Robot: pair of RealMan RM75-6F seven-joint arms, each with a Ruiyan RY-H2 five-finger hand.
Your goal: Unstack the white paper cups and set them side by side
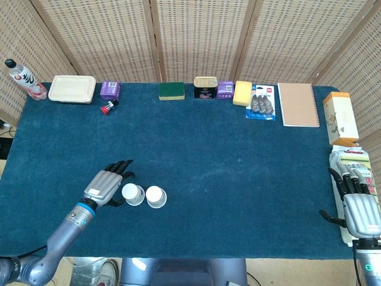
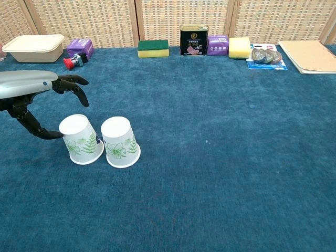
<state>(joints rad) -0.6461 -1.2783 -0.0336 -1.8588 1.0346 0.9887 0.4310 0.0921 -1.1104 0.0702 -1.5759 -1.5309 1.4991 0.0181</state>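
Two white paper cups with green leaf prints stand upside down, side by side, near the table's front left. The left cup stands flat on its rim; the right cup is almost touching it. My left hand hovers just left of the left cup with its fingers spread and lifted above it. Its thumb tip is at the cup's side, and the hand holds nothing. My right hand lies with its fingers spread at the table's far right edge, over a white package, far from the cups.
Along the back edge sit a bottle, a beige container, a purple box, a green sponge, a can, a yellow sponge and a notebook. An orange box lies at the right.
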